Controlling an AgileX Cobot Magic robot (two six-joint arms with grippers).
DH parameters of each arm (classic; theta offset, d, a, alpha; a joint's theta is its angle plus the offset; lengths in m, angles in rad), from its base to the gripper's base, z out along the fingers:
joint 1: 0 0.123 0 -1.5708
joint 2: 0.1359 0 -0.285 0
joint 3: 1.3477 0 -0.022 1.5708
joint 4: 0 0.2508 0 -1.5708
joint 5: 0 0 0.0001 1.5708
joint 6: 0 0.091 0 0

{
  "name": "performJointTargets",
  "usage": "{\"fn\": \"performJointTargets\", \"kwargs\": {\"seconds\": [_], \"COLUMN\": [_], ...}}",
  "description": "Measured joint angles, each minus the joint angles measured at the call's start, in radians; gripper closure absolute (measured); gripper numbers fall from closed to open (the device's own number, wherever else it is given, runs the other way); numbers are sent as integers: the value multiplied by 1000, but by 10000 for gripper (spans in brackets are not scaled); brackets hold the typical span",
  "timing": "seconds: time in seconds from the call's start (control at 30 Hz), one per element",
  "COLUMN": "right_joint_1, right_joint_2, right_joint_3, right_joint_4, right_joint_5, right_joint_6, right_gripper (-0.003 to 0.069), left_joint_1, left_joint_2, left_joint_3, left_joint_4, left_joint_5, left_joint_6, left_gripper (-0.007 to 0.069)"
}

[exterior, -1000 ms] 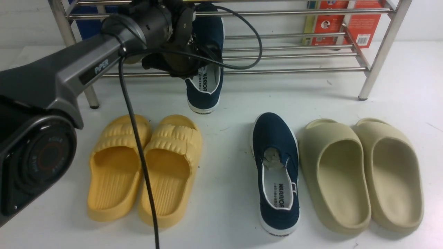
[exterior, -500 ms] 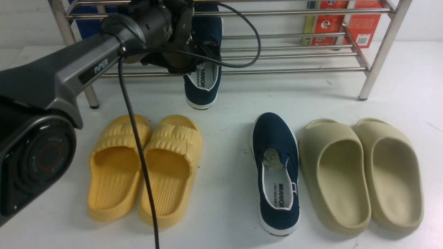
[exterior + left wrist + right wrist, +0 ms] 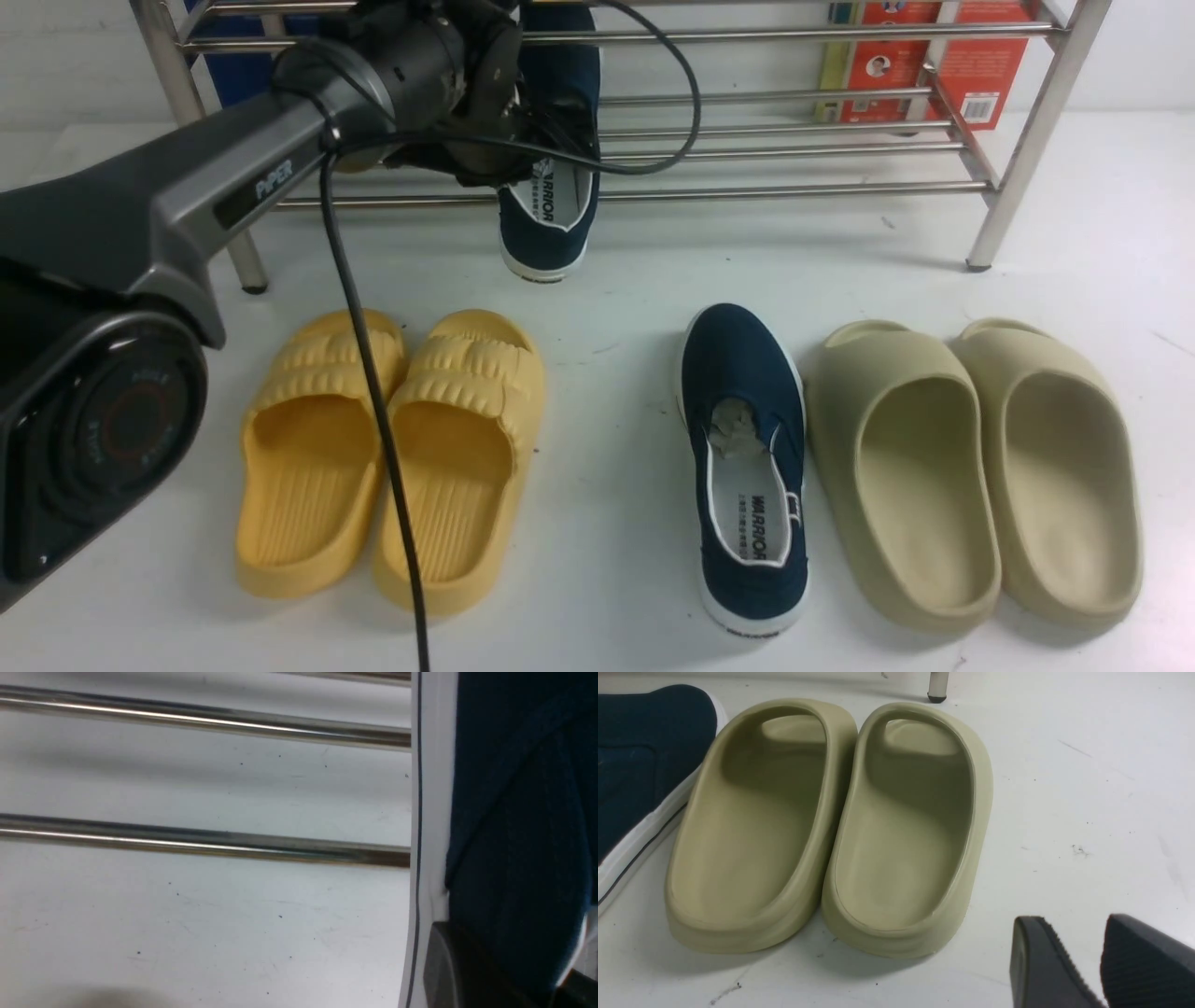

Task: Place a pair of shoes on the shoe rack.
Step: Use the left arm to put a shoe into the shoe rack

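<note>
Front view: white table (image 3: pixel 616 448).

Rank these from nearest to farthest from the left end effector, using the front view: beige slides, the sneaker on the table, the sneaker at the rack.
1. Sneaker at the rack: gripped by the left end effector.
2. Sneaker on the table: between the yellow slides and beige slides.
3. Beige slides: at the right.
</note>
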Motion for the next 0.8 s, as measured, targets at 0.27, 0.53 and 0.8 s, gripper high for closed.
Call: {"fn": "performJointTargets", "kwargs": {"seconds": [0.27,0.53,0.8], "right_joint_1": [0,0,0], "right_joint_2": [0,0,0], "right_joint_3": [0,0,0], "right_joint_4": [0,0,0], "right_joint_5": [0,0,0], "right_joint_6": [0,0,0], "right_gripper": [419,419,419], "left_joint_1": [0,0,0], "left_joint_2": [0,-1,-22], "left_joint_3": [0,0,-4], "left_joint_4": [31,35,32], "left_joint_5": [-10,-26,-32], "left_joint_6": [-33,-44,-47], "left_gripper": [609,555,416]}}
